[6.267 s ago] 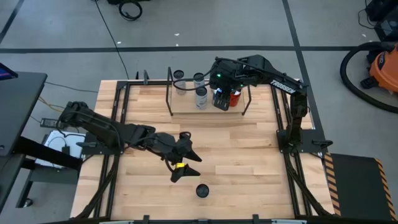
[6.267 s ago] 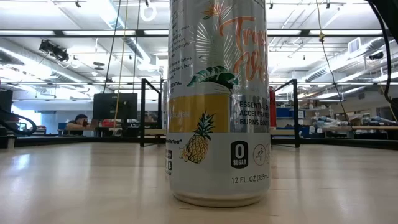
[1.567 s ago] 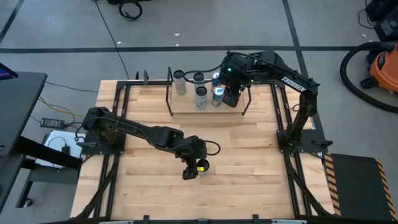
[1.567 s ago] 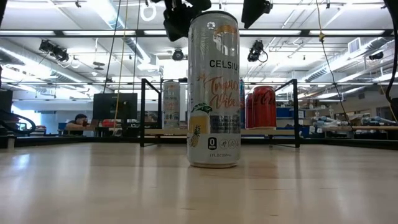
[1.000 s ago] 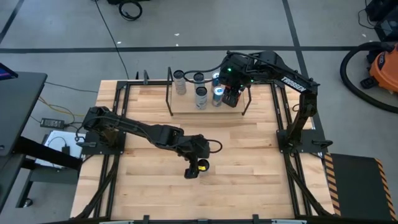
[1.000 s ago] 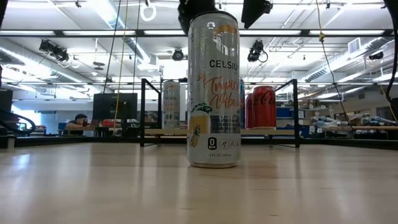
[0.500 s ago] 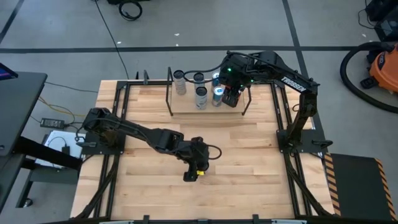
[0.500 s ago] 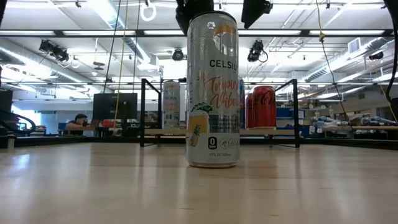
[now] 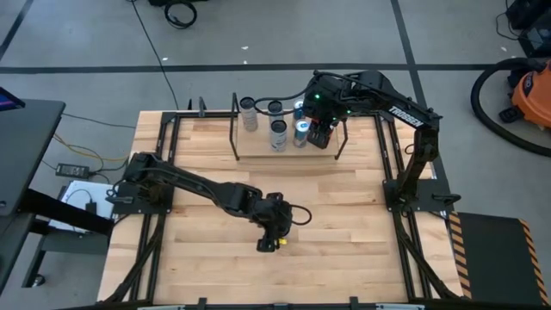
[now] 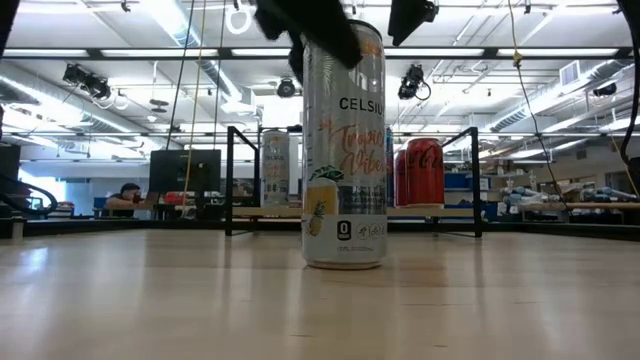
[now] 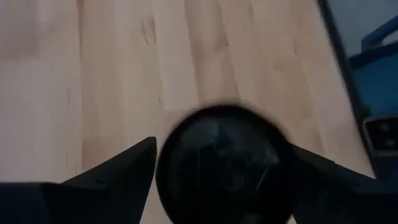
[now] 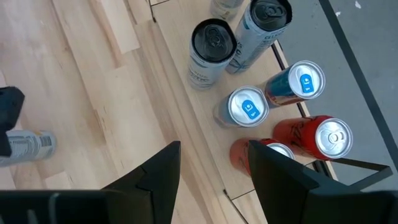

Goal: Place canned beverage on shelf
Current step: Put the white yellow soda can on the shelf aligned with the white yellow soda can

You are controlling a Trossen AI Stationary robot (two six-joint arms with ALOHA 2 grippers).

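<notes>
While the left gripper [image 9: 274, 232] straddles the tall can [image 10: 343, 145], its jaws stand apart.

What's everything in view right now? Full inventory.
Celsius can: 1, silver with pineapple print, upright mid-table, not on the shelf.
Shelf: 1, black frame with a light wood board, far side of the table.
Tall silver cans: 3, dark tops, on the shelf's left half.
Blue cans: 2, silver tops, mid-shelf.
Red cans: 2, at the shelf's right end.
Table: 1, light wood.
Vacuum: 1, orange, on the floor to the right.
Person: 1, seated far behind the table.
Left gripper: open, fingers either side of the Celsius can's top.
Right gripper: half open, above the shelf by the red cans.
</notes>
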